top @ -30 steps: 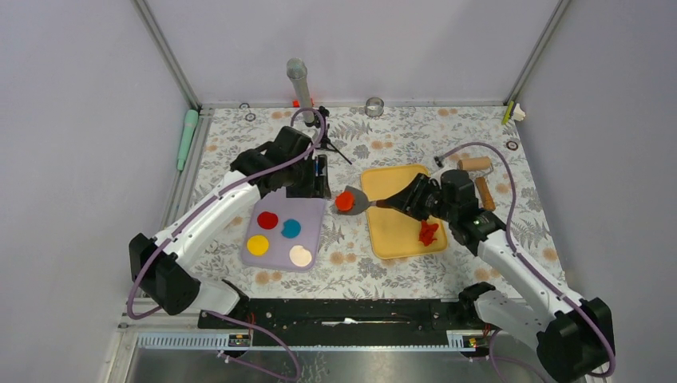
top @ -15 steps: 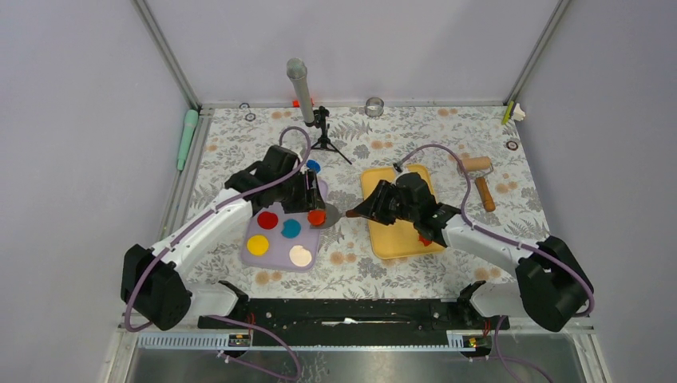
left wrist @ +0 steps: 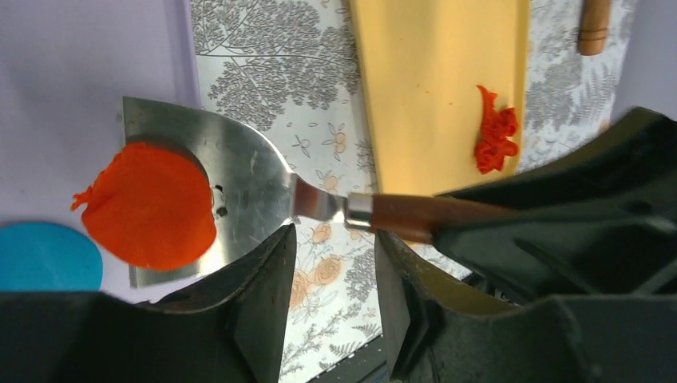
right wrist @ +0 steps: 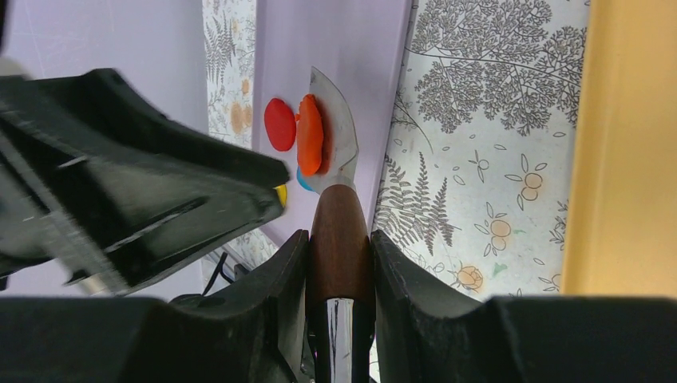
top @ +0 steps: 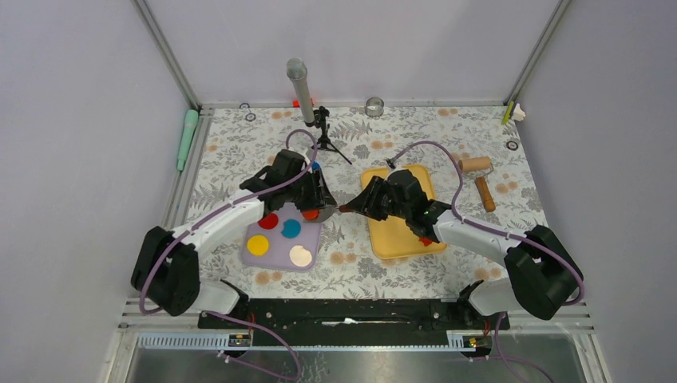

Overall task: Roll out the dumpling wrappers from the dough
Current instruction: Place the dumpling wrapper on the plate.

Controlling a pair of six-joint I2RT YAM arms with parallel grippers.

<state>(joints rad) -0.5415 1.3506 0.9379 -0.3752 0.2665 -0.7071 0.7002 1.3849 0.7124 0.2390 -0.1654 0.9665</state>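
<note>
My right gripper is shut on the wooden handle of a metal spatula. The spatula blade lies over the right edge of the purple mat. A flat red wrapper rests on the blade, overhanging its left edge; it also shows in the top view. A second red wrapper lies flat on the mat beside it. My left gripper is partly closed and empty, close to the blade's neck. A crumpled red dough scrap sits on the yellow tray.
Blue, yellow and cream discs lie on the purple mat. A wooden rolling pin lies right of the tray. A small black tripod, a grey cylinder and a glass jar stand at the back.
My right gripper has carried the spatula with the red wrapper left, from beside the tray to over the purple mat. My left gripper has moved down to meet it.
</note>
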